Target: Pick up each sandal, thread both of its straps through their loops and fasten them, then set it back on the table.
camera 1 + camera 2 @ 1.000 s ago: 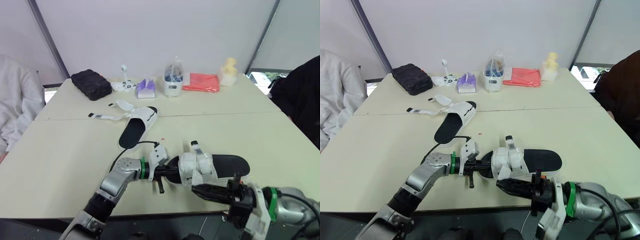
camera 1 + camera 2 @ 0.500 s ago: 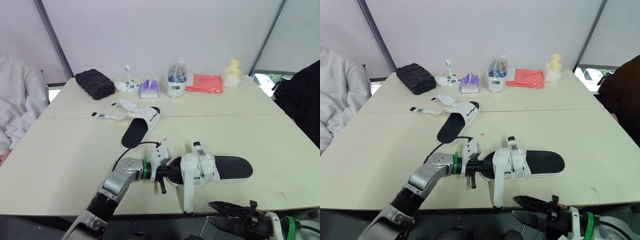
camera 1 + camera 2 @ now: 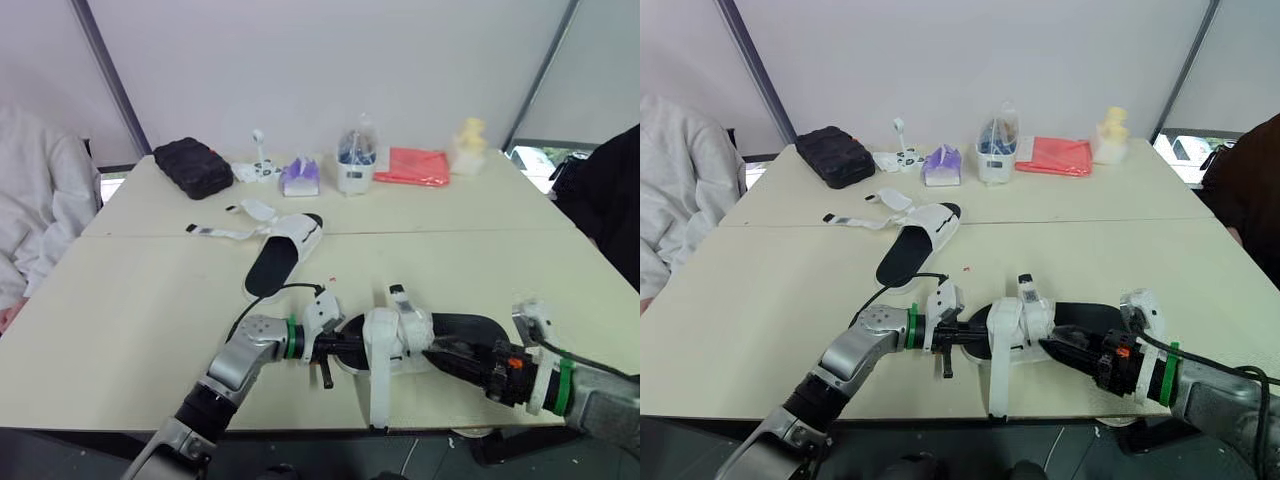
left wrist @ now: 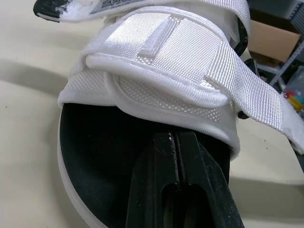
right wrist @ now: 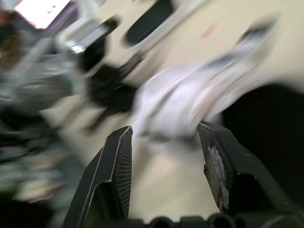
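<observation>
Sandal (image 3: 455, 328) lies at the bench's (image 3: 130, 310) front edge, toe pinned under the closed left gripper (image 3: 335, 348). The right gripper (image 3: 435, 355), fingers parted, has moved in over the heel toward the dangling strap (image 3: 378, 385), probably to thread it.

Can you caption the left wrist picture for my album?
Left gripper holds the sandal, fingers closed over its black footbed below white straps.
</observation>
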### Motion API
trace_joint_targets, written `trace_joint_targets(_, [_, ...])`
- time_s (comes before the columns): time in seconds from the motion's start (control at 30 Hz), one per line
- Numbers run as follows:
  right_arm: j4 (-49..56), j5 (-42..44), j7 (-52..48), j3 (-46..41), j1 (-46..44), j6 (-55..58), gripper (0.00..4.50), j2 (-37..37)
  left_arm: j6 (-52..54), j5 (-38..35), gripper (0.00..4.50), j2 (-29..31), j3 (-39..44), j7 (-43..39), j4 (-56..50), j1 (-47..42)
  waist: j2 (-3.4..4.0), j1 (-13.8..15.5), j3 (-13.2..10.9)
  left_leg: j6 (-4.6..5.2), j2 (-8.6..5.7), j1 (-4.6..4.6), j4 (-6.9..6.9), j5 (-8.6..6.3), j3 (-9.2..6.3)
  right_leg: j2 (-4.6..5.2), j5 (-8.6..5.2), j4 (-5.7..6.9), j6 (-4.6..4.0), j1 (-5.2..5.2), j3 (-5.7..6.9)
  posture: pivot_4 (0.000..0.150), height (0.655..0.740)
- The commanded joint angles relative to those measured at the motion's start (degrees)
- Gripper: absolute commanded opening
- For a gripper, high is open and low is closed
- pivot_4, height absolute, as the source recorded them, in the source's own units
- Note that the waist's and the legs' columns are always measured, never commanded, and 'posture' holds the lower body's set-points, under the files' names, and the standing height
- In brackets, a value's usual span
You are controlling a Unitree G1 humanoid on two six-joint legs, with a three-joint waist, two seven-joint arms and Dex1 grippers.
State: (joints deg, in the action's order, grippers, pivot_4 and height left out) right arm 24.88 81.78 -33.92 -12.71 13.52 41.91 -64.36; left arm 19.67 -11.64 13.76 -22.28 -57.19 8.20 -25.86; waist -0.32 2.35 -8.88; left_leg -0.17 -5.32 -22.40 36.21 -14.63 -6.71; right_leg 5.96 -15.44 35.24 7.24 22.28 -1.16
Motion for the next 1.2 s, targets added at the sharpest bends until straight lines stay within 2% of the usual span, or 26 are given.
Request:
trace_joint_targets(0.03, [0.89, 4.18, -4.12, 2.01, -3.01, 8.08, 2.3, -0.72, 1.52, 2.75, 0.0, 1.13, -1.98, 1.17, 1.17, 1.93, -0.05, -0.01, 0.01, 0.02, -0.01, 0.0, 0.0, -0.01, 0.03, 0.01, 0.02, -0.03, 0.04, 0.0, 0.0, 0.15, 0.74])
trace_joint_targets(0.27, [-0.72, 0.33, -5.39, 4.0, -5.88, 14.84, 2.3, 1.74, 2.97, 2.21, 0.0, 2.26, -1.89, 2.32, -1.85, 3.87, -0.04, -0.16, 0.03, 0.03, 0.07, 0.02, -0.05, -0.03, 0.05, -0.05, 0.09, -0.02, 0.15, 0.07, 0.0, 0.15, 0.74])
trace_joint_targets(0.33, [-2.47, -5.99, -7.29, 2.61, -5.5, 12.18, 2.3, 1.84, 3.7, 1.75, 0.0, 2.56, -1.72, 2.63, -2.65, 4.48, -0.04, -0.14, 0.03, 0.03, 0.07, 0.02, -0.05, -0.03, 0.06, -0.06, 0.1, -0.02, 0.18, 0.08, 0.0, 0.15, 0.74])
trace_joint_targets(0.5, [-8.7, -13.26, -8.27, -1.22, -8.54, 8.75, 2.3, 4.44, 5.31, -0.22, 0.0, 2.82, -1.7, 0.89, -3.64, 4.88, -0.07, -0.08, 0.04, 0.03, 0.03, 0.02, 0.02, -0.03, 0.15, -0.08, 0.1, -0.02, 0.17, 0.05, 0.01, 0.15, 0.74])
trace_joint_targets(0.83, [-14.56, -26.11, -10.25, 1.29, -18.83, 5.92, 2.3, 10.33, 5.35, -1.62, 0.0, 1.48, -3.97, -5.45, -2.42, 1.43, -0.03, -0.16, 0.06, 0.02, 0.03, 0.01, 0.02, -0.03, 0.19, -0.1, 0.12, 0.02, 0.16, 0.14, -0.04, 0.15, 0.74])
trace_joint_targets(0.97, [-14.88, -29.55, -14.59, -0.6, -18.28, 5.32, 2.3, 7.54, 3.75, -0.86, 0.0, -0.6, -4.14, -4.62, 0.54, 0.51, -0.01, 0.04, 0.07, 0.02, 0.0, -0.01, 0.02, -0.03, 0.19, -0.08, 0.12, 0.01, 0.16, 0.13, -0.03, 0.15, 0.74])
trace_joint_targets(1.2, [-13.95, -28.04, -27.43, -9.44, -10.87, 11.3, 2.3, -2.66, -1.22, 2.83, 0.0, -1.93, -3.74, -0.99, 5.95, -0.78, -0.01, 0.4, 0.07, 0.03, -0.11, -0.02, 0.09, -0.03, 0.17, 0.0, 0.12, -0.02, 0.16, 0.05, -0.02, 0.15, 0.74])
